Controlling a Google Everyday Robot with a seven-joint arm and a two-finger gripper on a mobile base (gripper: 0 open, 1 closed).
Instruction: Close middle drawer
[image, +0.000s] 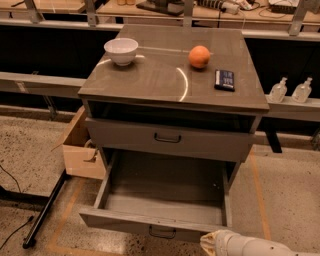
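The middle drawer (160, 200) of the grey cabinet (175, 80) stands pulled far out and is empty inside. Its front panel (140, 225) faces me with a small dark handle (162, 232) at its centre. The upper drawer (167, 140) above it is pushed in, with its own dark handle. The lowest drawer is hidden under the open one. My gripper (211, 241) is at the bottom edge of the view, just left of the open drawer's front right corner, at the end of my white arm (250, 247).
On the cabinet top sit a white bowl (121, 51), an orange (199, 56) and a small dark flat device (224, 80). An open cardboard box (80, 150) stands left of the cabinet. A black pole (45, 210) lies on the floor. Two clear bottles (290, 91) stand on a ledge at the right.
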